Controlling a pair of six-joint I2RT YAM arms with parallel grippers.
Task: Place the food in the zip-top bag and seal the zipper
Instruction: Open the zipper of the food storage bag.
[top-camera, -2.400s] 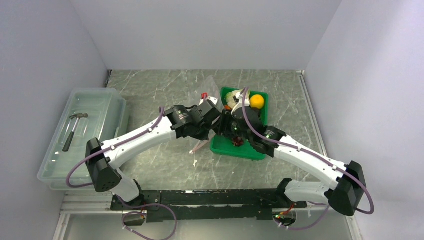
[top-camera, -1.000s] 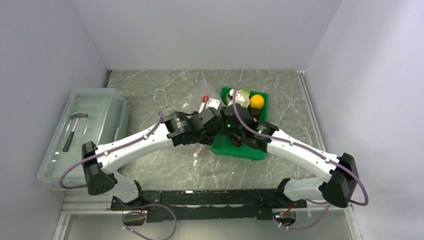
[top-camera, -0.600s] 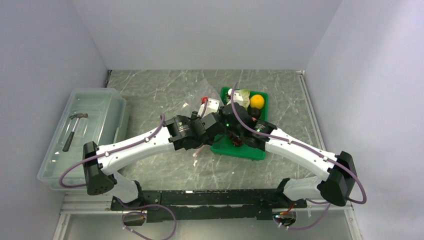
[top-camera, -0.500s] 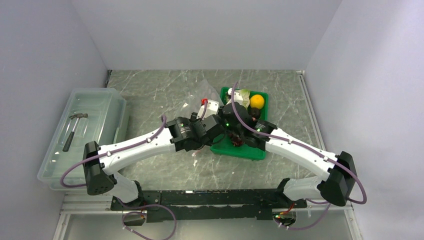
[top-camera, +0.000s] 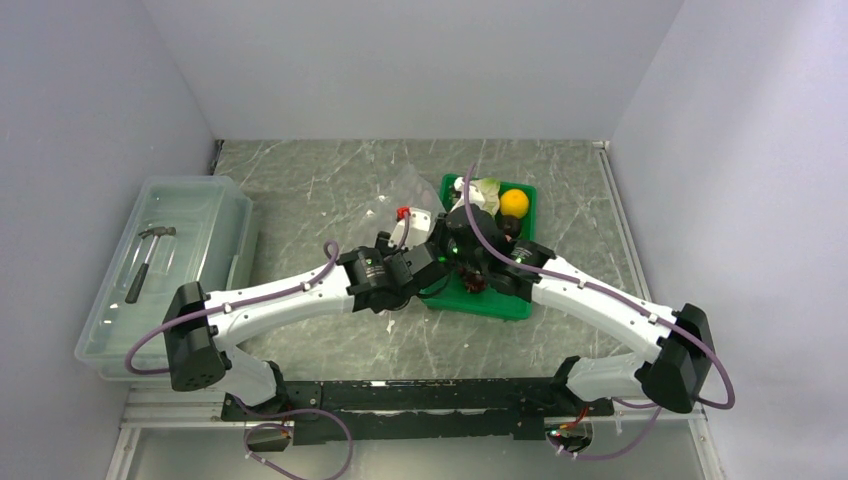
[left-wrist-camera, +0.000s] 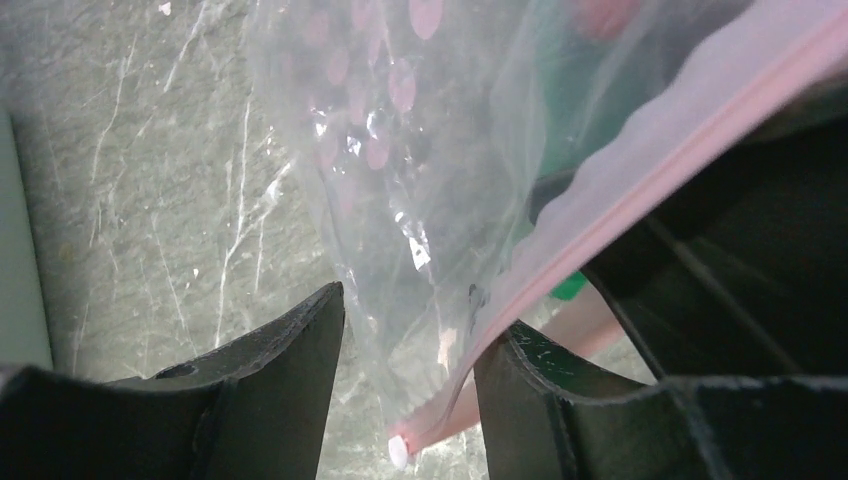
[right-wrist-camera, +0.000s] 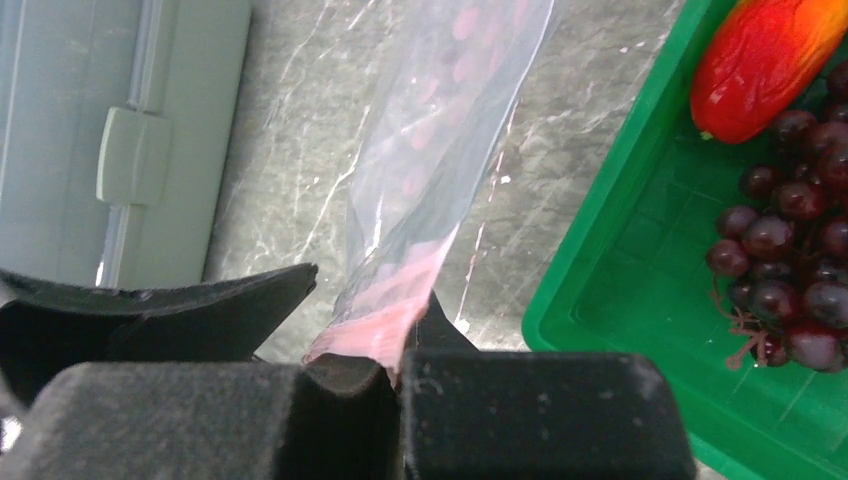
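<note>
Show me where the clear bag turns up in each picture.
Top external: bag at centre, just left of the green tray.
Left wrist: bag fills the middle, its pink strip slanting to the upper right.
Right wrist: bag runs from top centre down to bottom middle.
Shared landmark: the tray, right of the bag; only a green sliver in left wrist.

An orange-yellow round toy fruit (top-camera: 514, 203) and a pale green leafy toy vegetable (top-camera: 489, 190) are held at the far end of a green plastic tray (top-camera: 495, 305); a clear crinkly plastic bag (top-camera: 406, 187) is seen just left of it.
</note>
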